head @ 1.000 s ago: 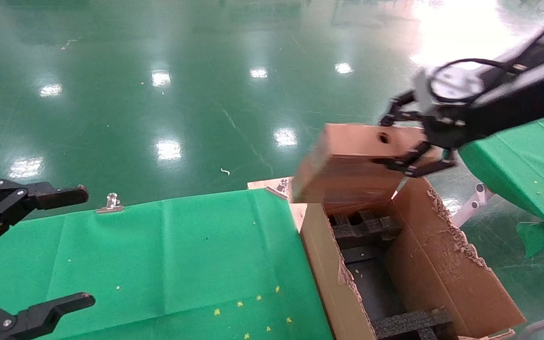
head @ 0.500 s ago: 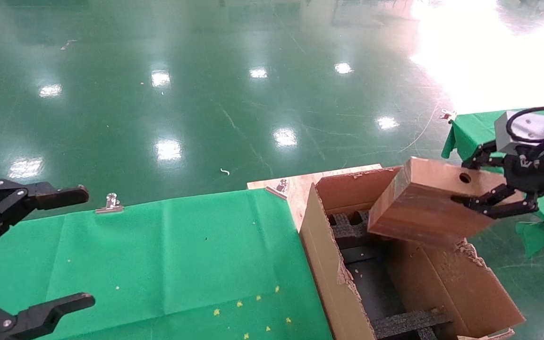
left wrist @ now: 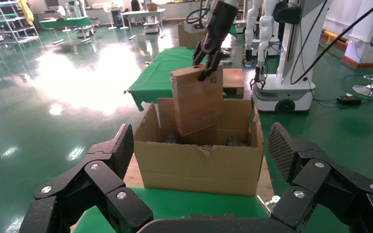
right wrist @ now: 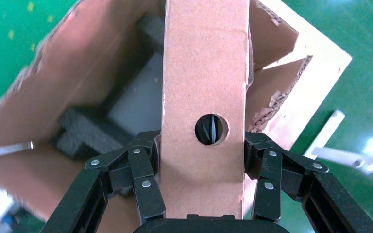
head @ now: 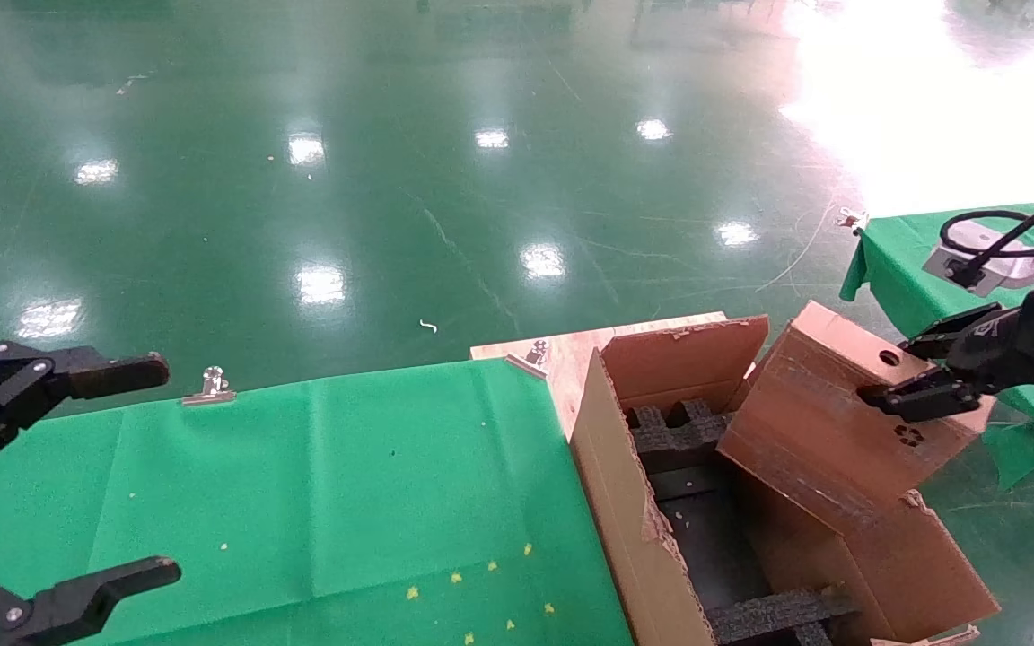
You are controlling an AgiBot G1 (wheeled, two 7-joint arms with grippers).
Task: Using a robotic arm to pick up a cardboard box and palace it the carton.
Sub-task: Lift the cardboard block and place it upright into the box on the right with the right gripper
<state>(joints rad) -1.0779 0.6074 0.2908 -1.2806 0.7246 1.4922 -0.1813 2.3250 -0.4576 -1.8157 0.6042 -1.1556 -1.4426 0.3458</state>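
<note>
Box tipped over the carton mouth

The right gripper (head: 916, 370) clenched the cardboard box (head: 827, 417) by one end, holding it tilted with its lower end dipping into the open carton (head: 625, 529), which stood against the green table's (head: 302, 484) right edge. The left gripper (head: 77, 467) hung spread open over the table's left edge.

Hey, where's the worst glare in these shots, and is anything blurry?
Head view: strong white glare washes out the green floor at upper right, with smaller lamp reflections further left; the cardboard box in the right gripper looks crisp. Left wrist view: a bright patch on the floor left of the carton. Right wrist view: the carton's near edge smears into blur.
</note>
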